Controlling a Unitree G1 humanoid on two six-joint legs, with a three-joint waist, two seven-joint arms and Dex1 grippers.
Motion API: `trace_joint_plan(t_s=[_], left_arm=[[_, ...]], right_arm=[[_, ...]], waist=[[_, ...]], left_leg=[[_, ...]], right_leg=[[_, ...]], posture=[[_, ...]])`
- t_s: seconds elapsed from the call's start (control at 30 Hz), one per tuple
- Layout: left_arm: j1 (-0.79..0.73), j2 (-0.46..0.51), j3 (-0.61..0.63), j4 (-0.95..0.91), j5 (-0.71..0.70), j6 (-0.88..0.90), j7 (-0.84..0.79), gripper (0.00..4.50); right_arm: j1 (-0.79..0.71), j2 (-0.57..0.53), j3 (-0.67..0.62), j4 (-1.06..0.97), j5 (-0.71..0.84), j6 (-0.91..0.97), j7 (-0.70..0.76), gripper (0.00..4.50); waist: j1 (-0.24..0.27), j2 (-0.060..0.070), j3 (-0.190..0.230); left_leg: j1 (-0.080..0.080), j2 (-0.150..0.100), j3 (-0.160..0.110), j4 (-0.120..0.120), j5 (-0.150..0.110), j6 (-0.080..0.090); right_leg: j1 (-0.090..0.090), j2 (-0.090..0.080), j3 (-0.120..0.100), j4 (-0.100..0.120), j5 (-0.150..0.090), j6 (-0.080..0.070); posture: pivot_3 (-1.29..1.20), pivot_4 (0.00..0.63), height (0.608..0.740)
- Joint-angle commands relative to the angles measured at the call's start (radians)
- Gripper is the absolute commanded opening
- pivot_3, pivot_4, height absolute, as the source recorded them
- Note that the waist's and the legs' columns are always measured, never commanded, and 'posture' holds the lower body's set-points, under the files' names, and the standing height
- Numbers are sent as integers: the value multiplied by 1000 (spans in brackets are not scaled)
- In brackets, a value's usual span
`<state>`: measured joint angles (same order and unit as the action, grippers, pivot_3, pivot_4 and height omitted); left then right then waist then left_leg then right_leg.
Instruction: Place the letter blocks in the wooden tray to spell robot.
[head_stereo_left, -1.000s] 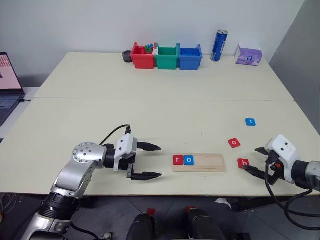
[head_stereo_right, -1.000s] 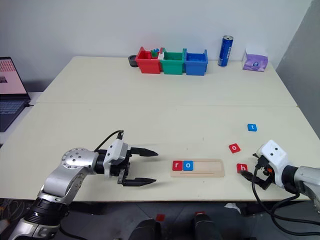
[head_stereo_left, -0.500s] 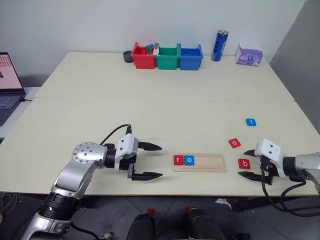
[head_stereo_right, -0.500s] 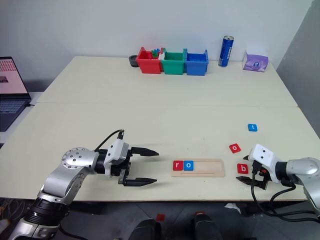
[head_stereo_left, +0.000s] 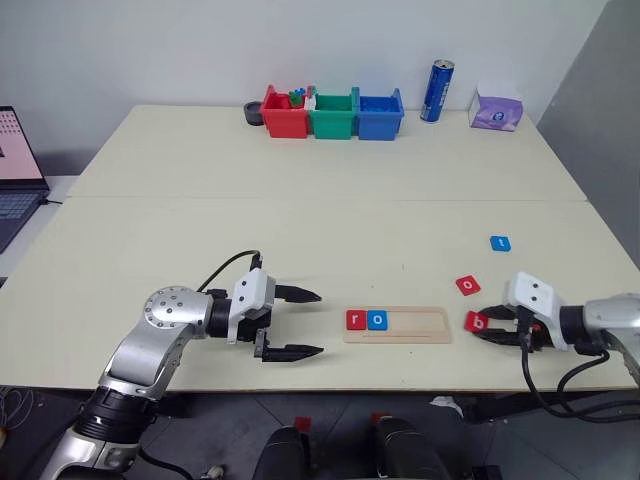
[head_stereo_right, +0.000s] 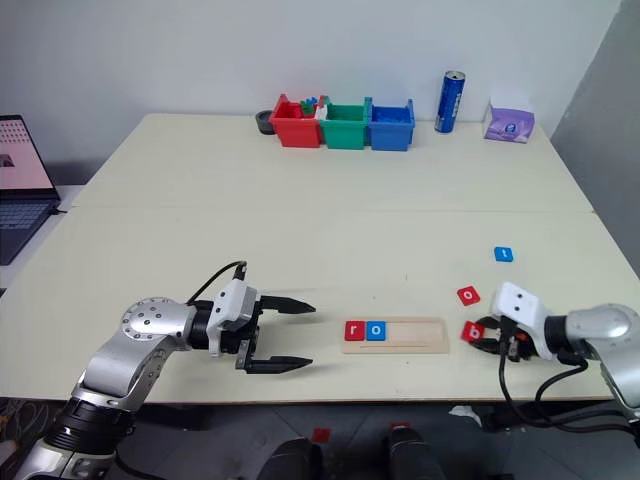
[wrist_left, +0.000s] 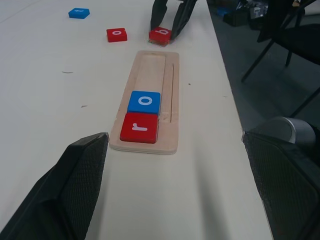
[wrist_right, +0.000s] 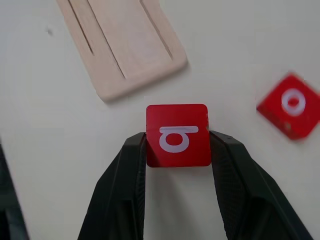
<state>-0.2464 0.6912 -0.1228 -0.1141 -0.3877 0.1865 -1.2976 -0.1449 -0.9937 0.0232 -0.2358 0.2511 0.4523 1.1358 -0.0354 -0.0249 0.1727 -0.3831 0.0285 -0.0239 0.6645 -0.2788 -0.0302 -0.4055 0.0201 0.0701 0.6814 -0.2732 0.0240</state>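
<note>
The laptop (head_stereo_left: 15, 165) is cut off by the left eye view's edge.

Cream table (head_stereo_left: 300, 215), wooden tray (head_stereo_left: 398, 325), loose tiles (head_stereo_left: 468, 285), bins (head_stereo_left: 333, 114), seemingly a can (head_stereo_left: 437, 91)

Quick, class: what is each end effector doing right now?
Left end effector: open, holding nothing.
Right end effector: closed on the red b block.

Right gripper (wrist_right: 177, 150): now nearer the wooden tray (head_stereo_left: 398, 325), fingers (wrist_right: 125, 170) narrowed from wide apart onto the red b tile (wrist_right: 177, 135), which has shifted trayward.
</note>
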Motion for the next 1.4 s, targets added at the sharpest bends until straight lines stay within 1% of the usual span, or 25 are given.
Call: trace_joint_plan(t_s=[0.03,0.23,0.37,0.53,1.0,1.33,1.4], left_arm=[[-7,23,17,-23,10,-13,5,4500],[-20,27,15,-37,12,4,14,4500],[-25,25,6,-45,17,6,22,4500],[-25,21,2,-49,16,6,30,4500],[-7,18,6,-40,19,-22,30,4500],[20,12,10,57,37,-125,0,4500],[26,8,9,80,43,-151,-6,4500]], right_arm=[[-63,16,54,-113,14,47,8,1454],[-190,65,223,-156,-61,109,-11,1454],[-258,108,296,-124,-101,134,-17,1454],[-303,132,348,-89,-136,136,-8,1454],[-355,159,373,-25,-163,109,21,1454],[-365,168,387,-15,-176,88,36,1454],[-367,171,386,-15,-177,84,36,2184]], waist=[[1,0,0],[4,0,0],[5,-1,1],[5,-1,1],[4,-1,1],[4,-1,1],[4,-1,1]], left_leg=[[0,0,0,0,0,0],[-1,0,0,0,0,0],[-1,0,0,0,0,0],[-2,0,0,0,0,0],[-1,0,0,0,0,0],[-1,0,0,0,0,0],[-1,0,0,0,0,0]], right_leg=[[0,0,-1,0,0,0],[0,-2,-1,-1,0,0],[0,-3,-1,-1,0,0],[0,-3,-2,-1,1,-1],[0,-3,-2,0,1,-2],[0,-3,-2,0,3,-4],[-1,-3,-2,0,3,-5]], posture=[[0,150,740],[0,150,740],[0,150,740],[0,150,740],[0,150,740],[0,150,740],[0,150,740]])
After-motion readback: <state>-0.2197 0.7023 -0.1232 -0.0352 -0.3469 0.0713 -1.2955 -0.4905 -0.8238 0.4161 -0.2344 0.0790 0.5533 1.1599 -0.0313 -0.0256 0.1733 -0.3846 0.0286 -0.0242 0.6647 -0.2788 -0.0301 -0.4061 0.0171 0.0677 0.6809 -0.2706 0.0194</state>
